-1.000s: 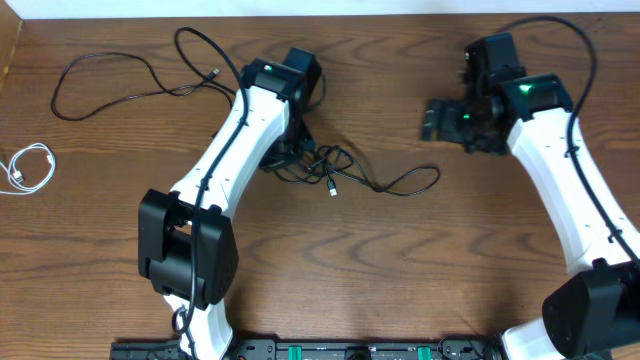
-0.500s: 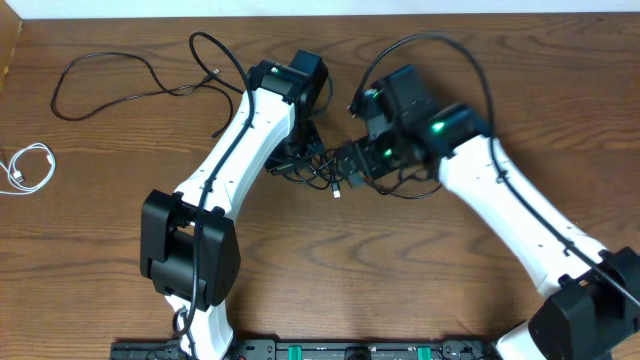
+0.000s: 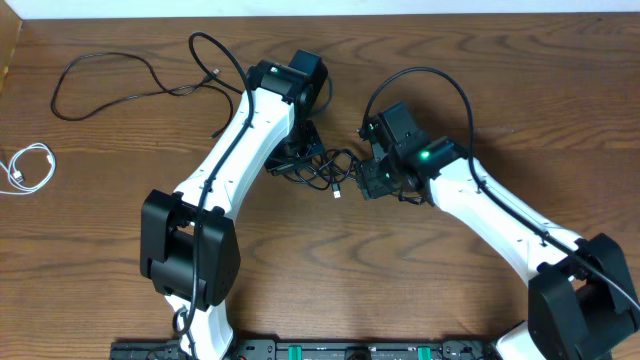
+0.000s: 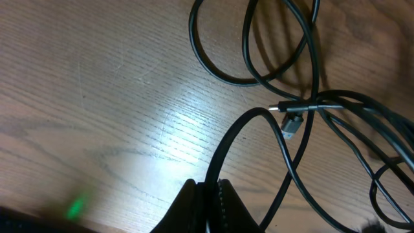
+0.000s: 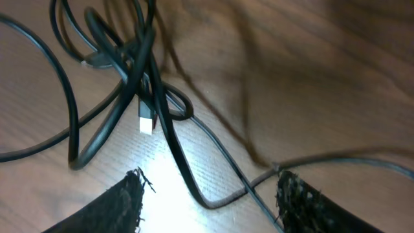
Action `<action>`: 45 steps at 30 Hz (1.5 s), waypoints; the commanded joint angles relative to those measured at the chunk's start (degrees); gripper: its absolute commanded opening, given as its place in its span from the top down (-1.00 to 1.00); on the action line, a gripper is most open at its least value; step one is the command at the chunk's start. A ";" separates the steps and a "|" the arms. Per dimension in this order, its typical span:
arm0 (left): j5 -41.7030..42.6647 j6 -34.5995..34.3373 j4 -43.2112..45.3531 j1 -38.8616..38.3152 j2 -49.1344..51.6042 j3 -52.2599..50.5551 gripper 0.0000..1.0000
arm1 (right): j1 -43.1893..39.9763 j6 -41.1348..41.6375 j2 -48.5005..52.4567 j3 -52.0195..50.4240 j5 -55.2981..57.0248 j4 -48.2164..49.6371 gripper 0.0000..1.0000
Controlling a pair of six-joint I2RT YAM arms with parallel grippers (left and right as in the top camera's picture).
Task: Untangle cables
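A tangle of black cable (image 3: 330,165) lies at the table's middle. My left gripper (image 3: 300,150) is shut on one strand of it; in the left wrist view the strand (image 4: 239,126) arches up out of the jaws (image 4: 208,194), with a small plug (image 4: 291,123) beyond. My right gripper (image 3: 362,185) is down at the tangle's right side and stands open, its fingers (image 5: 123,204) either side of a bend of black cable (image 5: 194,188), not touching it. A silver-tipped plug (image 5: 147,123) lies just ahead. Another black cable (image 3: 172,90) lies spread at upper left. The white cable (image 3: 30,168) is coiled at far left.
Thick black arm wires loop above the left wrist (image 3: 205,42) and the right wrist (image 3: 430,72). The left arm's white link (image 3: 235,140) runs diagonally across the table's left middle. The table's far edge (image 3: 320,12) is close behind the wrists.
My right arm has swung in from the far right and come down at the tangle. The left gripper has stayed shut on its strand, hardly moving.
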 commanded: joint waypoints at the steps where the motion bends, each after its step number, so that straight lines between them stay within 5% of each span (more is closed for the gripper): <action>1: -0.07 0.76 -0.42 0.22 0.35 -0.13 0.85 | 0.37 0.26 0.07 -3.61 0.26 4.42 -0.16; 4: -0.07 0.79 -0.44 0.22 0.35 -0.13 0.85 | 0.24 1.62 0.07 -5.75 0.55 8.81 0.15; 8: -0.07 0.76 -0.44 0.22 0.35 -0.13 0.85 | -0.66 5.29 0.04 -5.73 2.29 10.01 0.92; 9: -0.09 0.76 -0.42 0.24 0.35 -0.13 0.85 | -0.92 5.31 0.04 -5.33 2.23 9.75 0.97; 24: -7.61 -4.04 -2.89 5.53 0.35 -0.24 0.85 | -10.16 2.64 -15.32 18.10 12.90 -16.09 0.98; 36: -7.39 -5.31 -5.38 7.19 0.35 -0.59 0.85 | -18.45 10.62 -22.95 18.84 20.15 -18.58 0.97; 45: -8.26 -5.33 -6.27 7.23 0.35 -1.97 0.84 | -20.15 22.29 -17.84 18.80 41.11 -25.92 0.97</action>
